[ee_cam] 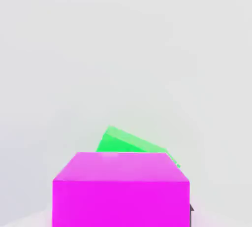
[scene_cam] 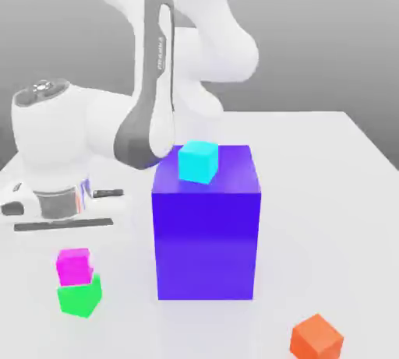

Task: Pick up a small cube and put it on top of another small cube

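Observation:
The small magenta cube [scene_cam: 74, 265] rests on top of the small bright green cube [scene_cam: 79, 297] near the front of the table at the exterior view's left. The green cube is turned a little relative to the magenta one. My gripper [scene_cam: 64, 227] hangs just above the stack, with a small gap to the magenta cube. In the hand view the magenta cube [ee_cam: 120, 189] is close up, and a corner of the green cube [ee_cam: 123, 141] pokes out from under it.
A big blue-violet block [scene_cam: 206, 225] stands in the middle with a cyan cube [scene_cam: 197, 161] on its top. An orange cube [scene_cam: 316, 337] lies at the front on the exterior view's right. The arm's base and links rise behind the block.

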Robot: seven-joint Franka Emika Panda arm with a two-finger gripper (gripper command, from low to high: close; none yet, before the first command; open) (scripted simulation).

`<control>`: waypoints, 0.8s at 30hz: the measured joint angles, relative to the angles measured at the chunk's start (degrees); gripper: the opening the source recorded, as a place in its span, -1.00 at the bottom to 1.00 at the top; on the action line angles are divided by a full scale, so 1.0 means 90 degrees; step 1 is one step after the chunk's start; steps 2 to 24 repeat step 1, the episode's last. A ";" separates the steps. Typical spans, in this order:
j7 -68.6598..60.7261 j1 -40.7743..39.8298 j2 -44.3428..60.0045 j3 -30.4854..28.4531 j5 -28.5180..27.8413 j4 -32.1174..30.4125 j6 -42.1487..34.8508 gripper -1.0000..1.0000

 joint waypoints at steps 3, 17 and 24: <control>0.0000 0.0000 0.0000 0.0000 0.0000 0.0000 0.0000 1.00; 0.0000 0.0000 0.0000 0.0000 0.0000 0.0000 0.0000 1.00; 0.0000 0.0000 0.0000 0.0000 0.0000 0.0000 0.0000 1.00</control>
